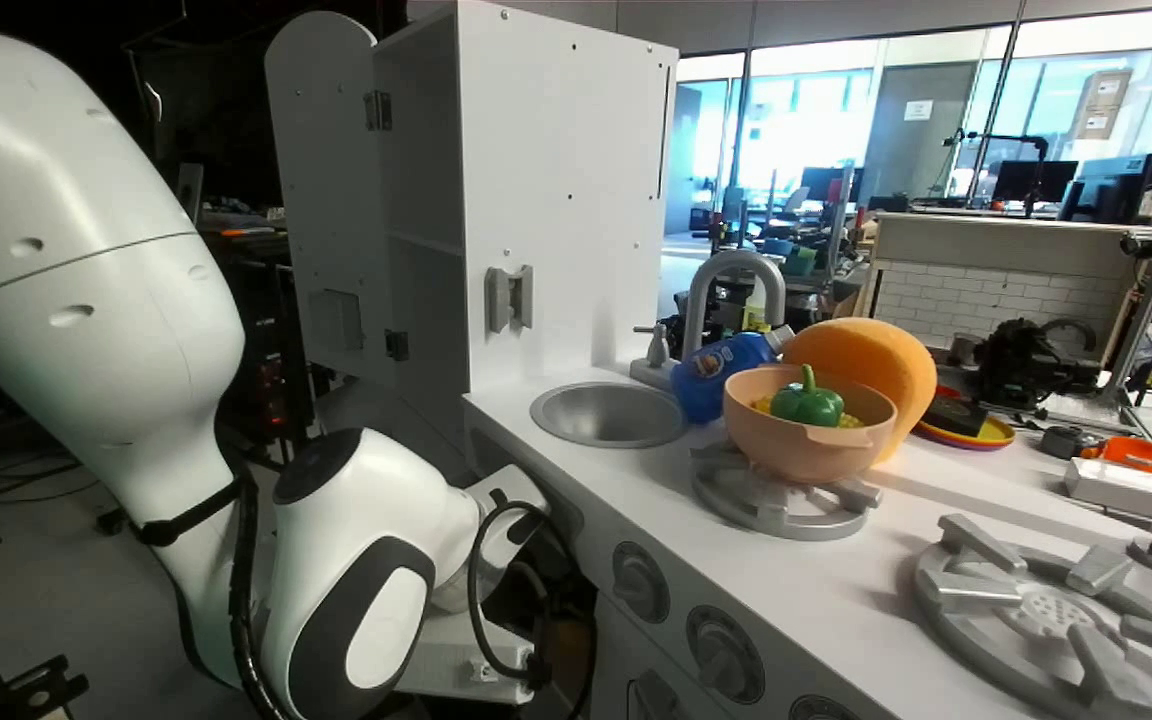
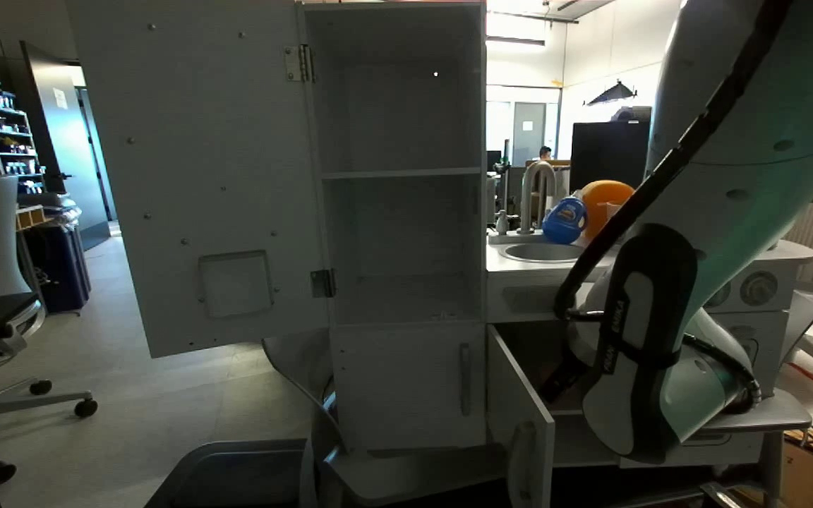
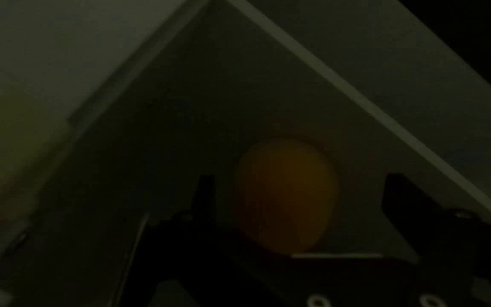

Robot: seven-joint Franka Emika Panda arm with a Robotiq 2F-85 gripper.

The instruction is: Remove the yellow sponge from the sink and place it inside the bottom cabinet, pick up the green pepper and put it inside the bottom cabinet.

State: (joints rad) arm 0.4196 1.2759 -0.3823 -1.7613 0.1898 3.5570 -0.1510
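The green pepper [image 1: 808,403] sits in a peach bowl [image 1: 806,450] on the near burner beside the sink. The sink [image 1: 604,425] shows no sponge inside; it also shows in an exterior view [image 2: 544,252]. The bottom cabinet's door [image 2: 519,416] stands open, and my arm reaches down into its dark opening. My gripper [image 3: 298,181] is open in the very dark wrist view. A dim, rounded orange-yellow thing [image 3: 286,196] shows between the fingers, with gaps on both sides. I cannot tell whether it is the yellow sponge.
A blue bottle [image 1: 721,370] and a large orange object [image 1: 881,370] stand behind the bowl. The tall cabinet [image 2: 399,247] has its wide door [image 2: 216,176] open. A second burner [image 1: 1046,610] is on the counter. A faucet [image 1: 736,265] rises behind the sink.
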